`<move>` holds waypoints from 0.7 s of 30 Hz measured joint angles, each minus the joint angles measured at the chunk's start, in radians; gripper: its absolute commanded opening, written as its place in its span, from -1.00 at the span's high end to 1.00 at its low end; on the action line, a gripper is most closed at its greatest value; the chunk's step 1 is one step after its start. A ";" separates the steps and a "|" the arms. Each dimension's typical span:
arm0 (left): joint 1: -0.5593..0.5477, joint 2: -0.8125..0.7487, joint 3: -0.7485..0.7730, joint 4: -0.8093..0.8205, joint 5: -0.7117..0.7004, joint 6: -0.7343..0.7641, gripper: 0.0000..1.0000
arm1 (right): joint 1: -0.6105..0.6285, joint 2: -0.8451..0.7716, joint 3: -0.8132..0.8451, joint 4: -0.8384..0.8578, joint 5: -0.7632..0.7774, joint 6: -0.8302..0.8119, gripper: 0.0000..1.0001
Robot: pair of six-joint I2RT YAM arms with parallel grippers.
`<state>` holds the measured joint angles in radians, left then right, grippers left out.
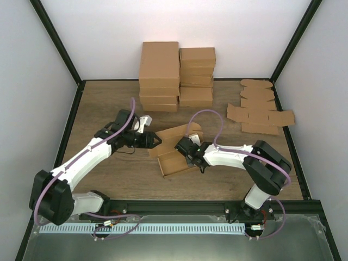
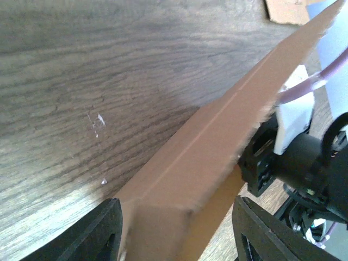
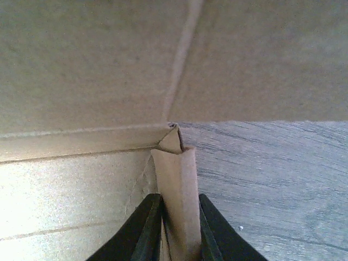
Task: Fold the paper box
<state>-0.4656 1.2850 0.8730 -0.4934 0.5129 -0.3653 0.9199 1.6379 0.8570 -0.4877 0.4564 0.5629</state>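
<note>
The left claw (image 1: 154, 140) has its fingers (image 2: 98, 236) spread wide, and a folded edge of the paper box (image 1: 175, 163) fills the gap between them. Whether they actually press it is hard to say from the wrist view. Just to its right, the right claw (image 1: 187, 149) pinches an upright wall strip of the box beside a corner. Stacked cartons (image 1: 176, 73) stand well beyond both claws. Flat blanks (image 1: 260, 109) lie beyond the right claw, to its right.
</note>
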 measured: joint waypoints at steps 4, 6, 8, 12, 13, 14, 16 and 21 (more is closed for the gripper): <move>0.000 -0.068 0.041 -0.040 -0.042 0.009 -0.44 | 0.000 -0.016 -0.001 0.002 0.003 0.002 0.15; 0.000 -0.116 0.059 -0.051 -0.072 0.014 -0.46 | 0.000 -0.039 -0.003 0.005 0.000 0.006 0.08; 0.000 -0.164 0.061 -0.064 -0.107 0.021 -0.47 | 0.000 -0.063 -0.003 0.009 -0.008 0.010 0.03; 0.000 -0.247 0.022 -0.076 -0.153 0.014 -0.47 | 0.000 -0.136 -0.023 0.032 -0.036 0.006 -0.21; 0.000 -0.266 0.000 -0.076 -0.156 0.006 -0.47 | -0.001 -0.163 -0.034 0.038 -0.048 0.000 -0.31; 0.000 -0.280 -0.023 -0.076 -0.158 -0.002 -0.47 | -0.002 -0.195 -0.048 0.047 -0.066 -0.009 -0.44; -0.001 -0.303 -0.075 -0.075 -0.163 -0.026 -0.47 | -0.017 -0.270 -0.079 0.076 -0.134 -0.039 -0.63; -0.017 -0.346 -0.186 -0.042 -0.172 -0.102 -0.47 | -0.137 -0.518 -0.166 0.168 -0.385 -0.118 -0.84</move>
<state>-0.4824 0.9394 0.6872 -0.5358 0.3408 -0.4675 0.7834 1.1194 0.6910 -0.3195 0.0715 0.4450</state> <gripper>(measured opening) 0.734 0.875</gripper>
